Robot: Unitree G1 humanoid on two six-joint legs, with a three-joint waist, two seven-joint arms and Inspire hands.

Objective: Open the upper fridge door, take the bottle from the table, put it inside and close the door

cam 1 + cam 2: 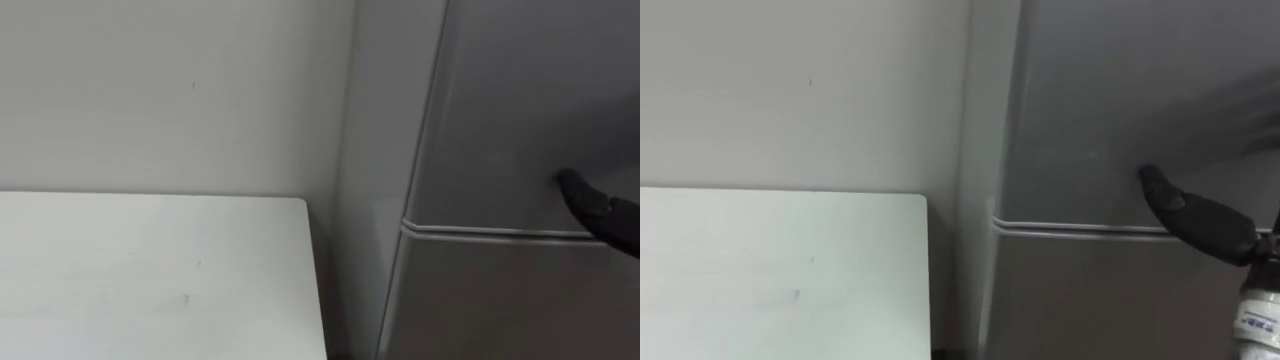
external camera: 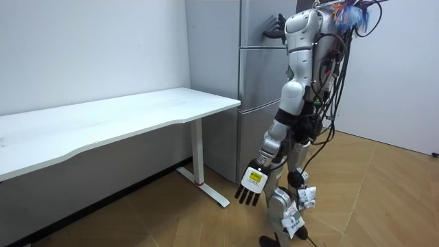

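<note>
The fridge [image 1: 500,120], at 3 o'clock, looks like smooth grey metal with a dull satin sheen. The bench [image 1: 150,270] top at 8 o'clock is smooth, matt white. The wall [image 1: 170,90] is matt paint. The right hand [image 1: 1195,215] looks like matt black plastic. The floor [image 2: 384,199] is faintly glossy wood.

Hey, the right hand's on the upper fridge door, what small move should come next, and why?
Probably draw the right hand back off the upper door, to the right and down. The door looks closed, and the hand just touches its flat front above the seam, gripping nothing. The left hand hangs open.
</note>
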